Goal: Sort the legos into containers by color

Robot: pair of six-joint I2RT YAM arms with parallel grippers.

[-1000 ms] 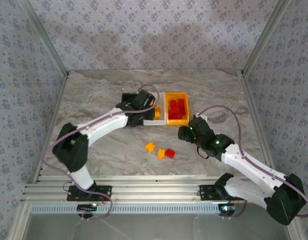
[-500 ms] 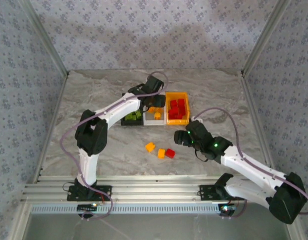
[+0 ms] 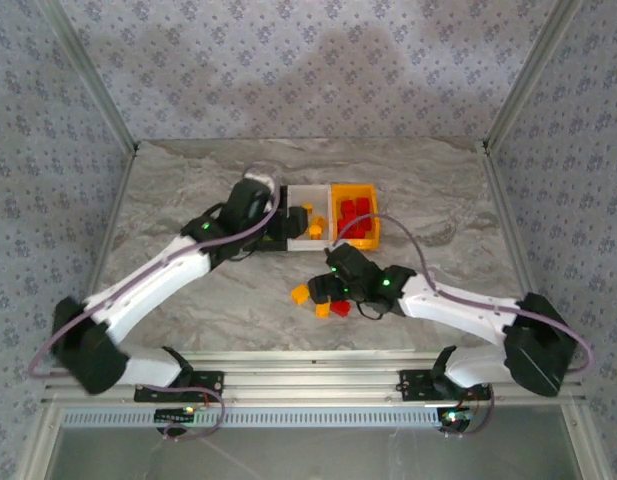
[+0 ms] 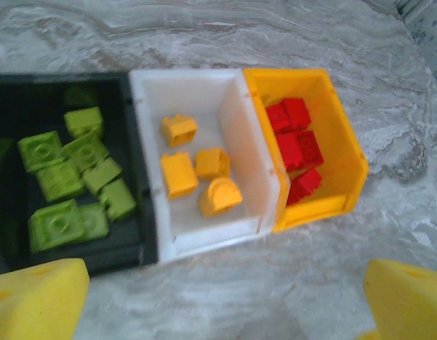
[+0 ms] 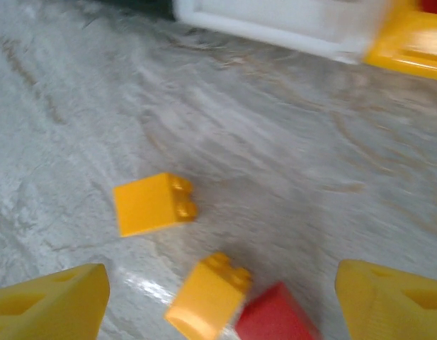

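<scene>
Legos sit sorted: lime green in the black bin, orange ones in the white bin, red ones in the orange-yellow bin. The left wrist view shows this plainly, with the left gripper gaping empty. The right wrist view adds studs on two loose orange bricks and a red brick on the table, under the spread right gripper.

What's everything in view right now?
Black bin: one, black, left end of row.
White bin: one, white, middle.
Orange-yellow bin: one, orange-yellow, right end.
Green Lego bricks: about eight, green, in black bin.
Orange Lego bricks: six, orange, four in white bin, two loose on table.
Red Lego bricks: several, red, in orange-yellow bin; one loose beside an orange one.
Table: one, grey marbled.
Left end effector: one, yellow, open above bins.
Right end effector: one, yellow, open over loose bricks.
</scene>
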